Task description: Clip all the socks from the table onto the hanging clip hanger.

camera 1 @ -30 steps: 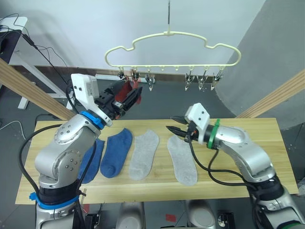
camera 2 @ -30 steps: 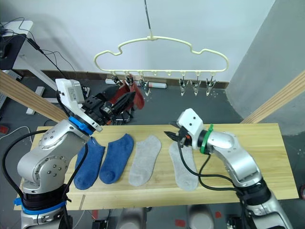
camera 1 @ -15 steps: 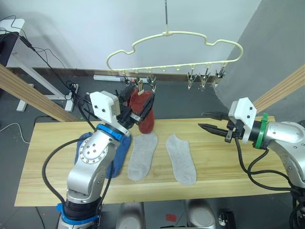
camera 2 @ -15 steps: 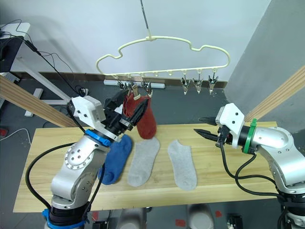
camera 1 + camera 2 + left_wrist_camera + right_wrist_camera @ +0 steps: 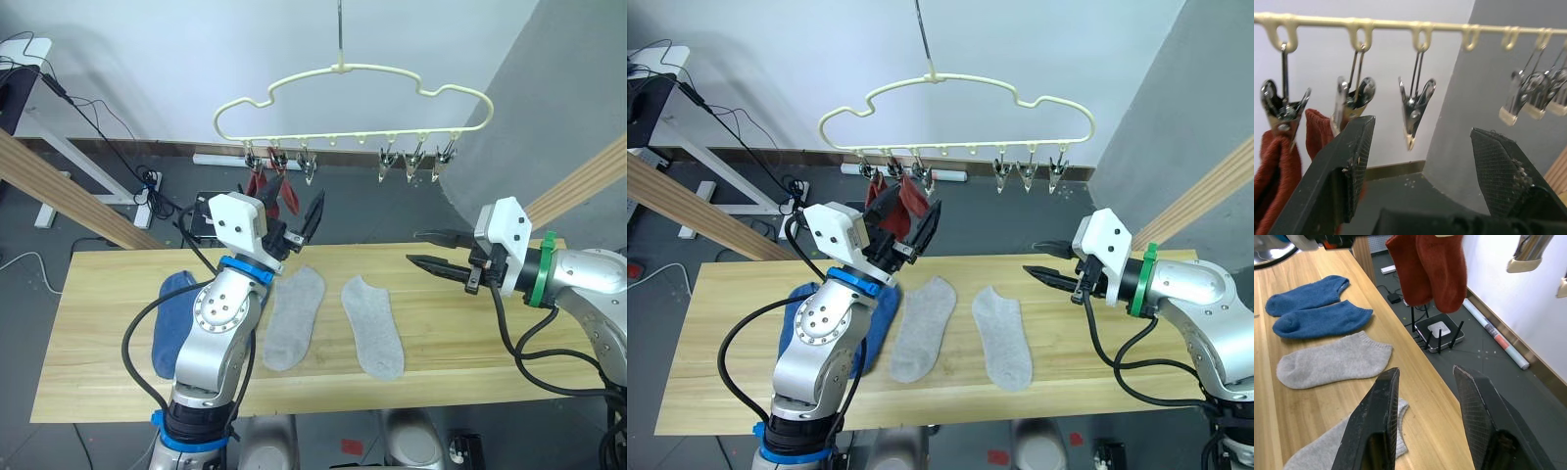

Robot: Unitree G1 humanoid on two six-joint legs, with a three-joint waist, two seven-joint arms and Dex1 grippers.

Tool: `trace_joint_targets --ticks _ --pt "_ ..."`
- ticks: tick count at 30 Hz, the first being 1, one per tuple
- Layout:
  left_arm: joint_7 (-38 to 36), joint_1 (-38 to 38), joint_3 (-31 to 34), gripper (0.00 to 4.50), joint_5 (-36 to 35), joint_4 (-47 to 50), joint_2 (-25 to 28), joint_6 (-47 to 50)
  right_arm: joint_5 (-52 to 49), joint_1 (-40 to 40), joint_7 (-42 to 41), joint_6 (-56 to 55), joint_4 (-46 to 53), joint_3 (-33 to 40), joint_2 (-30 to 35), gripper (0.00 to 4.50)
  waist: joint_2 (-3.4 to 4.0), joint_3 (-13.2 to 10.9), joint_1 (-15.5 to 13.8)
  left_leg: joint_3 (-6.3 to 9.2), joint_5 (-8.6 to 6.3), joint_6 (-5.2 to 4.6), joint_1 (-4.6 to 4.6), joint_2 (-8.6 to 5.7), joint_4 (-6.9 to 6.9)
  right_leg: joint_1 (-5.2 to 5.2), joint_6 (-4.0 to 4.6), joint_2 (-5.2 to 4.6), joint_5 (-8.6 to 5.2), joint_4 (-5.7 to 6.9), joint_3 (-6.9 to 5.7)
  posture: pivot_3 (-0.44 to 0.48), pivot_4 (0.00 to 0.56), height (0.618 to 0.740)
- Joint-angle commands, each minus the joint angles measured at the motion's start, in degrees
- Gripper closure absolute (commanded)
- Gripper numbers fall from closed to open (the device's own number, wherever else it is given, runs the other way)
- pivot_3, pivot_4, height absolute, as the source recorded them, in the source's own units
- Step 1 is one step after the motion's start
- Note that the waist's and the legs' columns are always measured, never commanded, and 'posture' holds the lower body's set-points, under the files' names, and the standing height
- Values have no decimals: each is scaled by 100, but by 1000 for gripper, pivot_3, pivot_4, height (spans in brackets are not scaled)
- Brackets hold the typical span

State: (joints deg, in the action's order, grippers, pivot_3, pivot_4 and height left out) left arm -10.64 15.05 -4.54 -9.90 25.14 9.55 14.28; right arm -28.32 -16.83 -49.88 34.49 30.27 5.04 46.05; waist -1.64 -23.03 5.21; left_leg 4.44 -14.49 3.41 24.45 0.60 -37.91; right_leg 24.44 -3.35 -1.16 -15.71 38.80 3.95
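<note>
1. Socks, rust red (image 5: 1432,269): two, hung side by side from the first two clips of the clip hanger (image 5: 353,98), just behind and above the left tool (image 5: 294,211). Judged done.
2. Socks, light grey: two, lay flat on the surface (image 5: 460,343). One (image 5: 294,318) lay just below the left tool; the other (image 5: 374,328) lay between the two tools, nearer the right one.
3. Socks, blue (image 5: 1315,308): two, lay together on the surface beyond the grey pair as seen from the right tool, largely behind the left arm in the head views.
4. Clip hanger: four clips hung bare. One (image 5: 1414,110) hung directly ahead of the left tool, between its fingers in the wrist view; three (image 5: 416,162) clustered above the gap between the tools, nearer the right tool.
5. Progress, as a judgement: two of six socks clipped, four left on the surface.
6. Left tool: raised on a steeply upright forearm, pointed up toward the clip row, fingers spread wide, nothing held.
7. Right tool (image 5: 431,248): held level above the surface, well clear of the socks, pointed toward the left tool; fingers parted, nothing held.
</note>
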Motion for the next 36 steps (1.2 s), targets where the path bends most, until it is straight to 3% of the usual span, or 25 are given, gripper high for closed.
trace_joint_targets --ticks 1,2,5,9,36 --pt "17 120 -32 1075 110 -25 -80 -167 -150 -50 14 42 171 181 83 2706 0 0 0 0 0 0 0 -2 -2 -1 0 0 0 2 -1 -237 403 740" --pt "23 164 -21 1075 125 -82 -108 -188 -173 -66 26 69 175 189 79 2706 0 0 2 0 0 0 0 -2 -2 -1 0 0 0 2 -1 -237 403 740" --pt "37 253 5 1617 170 -200 -174 -222 -213 -92 36 124 190 214 79 2677 0 0 4 0 0 0 0 -2 -2 -1 0 0 0 2 -1 -237 403 740" --pt "-4 255 -57 2693 234 -218 -205 -287 -245 -82 43 153 204 232 112 2677 0 0 11 0 0 0 0 -1 -2 -1 0 0 0 3 -2 -246 404 740" --pt "239 840 38 2693 483 -547 -483 -271 -963 -392 161 541 298 295 42 2677 -1 0 86 1 1 -1 0 -2 -7 -3 0 0 1 8 -4 -254 402 740"
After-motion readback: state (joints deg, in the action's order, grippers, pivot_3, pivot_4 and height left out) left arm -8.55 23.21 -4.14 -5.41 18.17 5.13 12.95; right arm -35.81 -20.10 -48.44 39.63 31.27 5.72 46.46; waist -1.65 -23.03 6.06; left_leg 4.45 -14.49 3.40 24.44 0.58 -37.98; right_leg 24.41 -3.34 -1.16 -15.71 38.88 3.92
